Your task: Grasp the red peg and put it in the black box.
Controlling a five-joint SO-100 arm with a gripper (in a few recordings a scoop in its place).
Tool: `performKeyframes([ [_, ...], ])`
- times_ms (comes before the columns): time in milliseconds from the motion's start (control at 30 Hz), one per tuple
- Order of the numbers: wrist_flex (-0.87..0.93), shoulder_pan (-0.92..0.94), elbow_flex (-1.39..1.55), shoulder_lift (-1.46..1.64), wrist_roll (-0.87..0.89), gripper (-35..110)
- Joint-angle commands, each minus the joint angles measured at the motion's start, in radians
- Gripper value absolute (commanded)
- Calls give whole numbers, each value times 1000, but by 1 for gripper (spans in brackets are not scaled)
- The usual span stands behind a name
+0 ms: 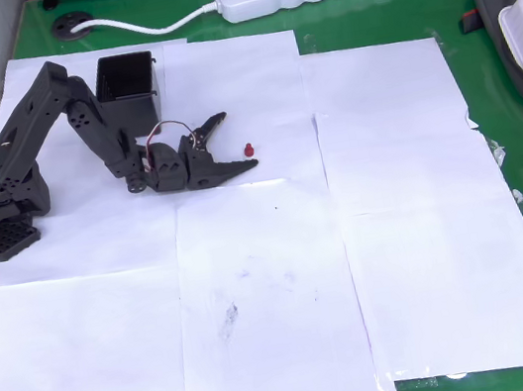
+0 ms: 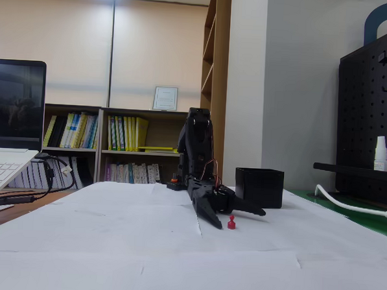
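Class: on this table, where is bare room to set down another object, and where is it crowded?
Free: white paper below and right of the gripper. Crowded: upper left, where the black box, arm and red peg sit close together.

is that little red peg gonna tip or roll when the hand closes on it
Likely tippy: the red peg stands upright on smooth white paper, so a one-sided nudge could topple it. Probably very light and stiff, being tiny beside the open hand. Once down, it may roll on its rounded head.

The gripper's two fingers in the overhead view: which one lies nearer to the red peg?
The lower finger, stretched flat along the paper, with its tip just below the red peg. The upper finger points up and away, so the gripper stands open.
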Motion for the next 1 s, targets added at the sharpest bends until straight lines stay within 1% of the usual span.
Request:
performKeyframes([
  [0,-15,-41,8,12,-20,51],
  [433,-55,-67,-25,18,-34,51],
  [633,-55,-67,-23,20,-34,51],
  [700,-52,-67,-23,21,-41,48],
  [967,-54,-63,-15,29,-51,48],
])
